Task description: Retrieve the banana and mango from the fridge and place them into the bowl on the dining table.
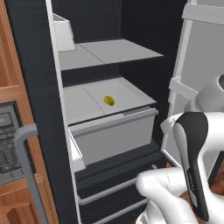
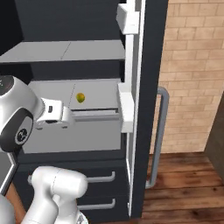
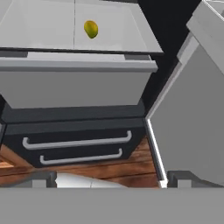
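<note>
You had the arm folded in front of the open fridge (image 1: 39, 65), its upper link raised and the wrist bent so the hand pointed in toward the compartment, below the shelf level. The gripper (image 3: 109, 177) stood out in front of the fridge, above its lower drawers (image 3: 76, 146), with its jaws spread fully wide and nothing between them; in the hand view you could see just the finger tips (image 3: 37, 179), cut off at the bottom. In the right base view the hand (image 2: 54, 114) sat ahead of the grey bin (image 2: 70, 135) under the shelf, its fingers hard to make out. One mango (image 1: 109, 100) lay alone on the middle shelf (image 1: 78, 103) of the fridge, near its center, well apart from the gripper. You could count two grey shelves inside the fridge, one grey bin beneath them, and two dark drawers with silver bar handles at the bottom. The silver door handle (image 2: 159, 131) stood on the open fridge door.
</note>
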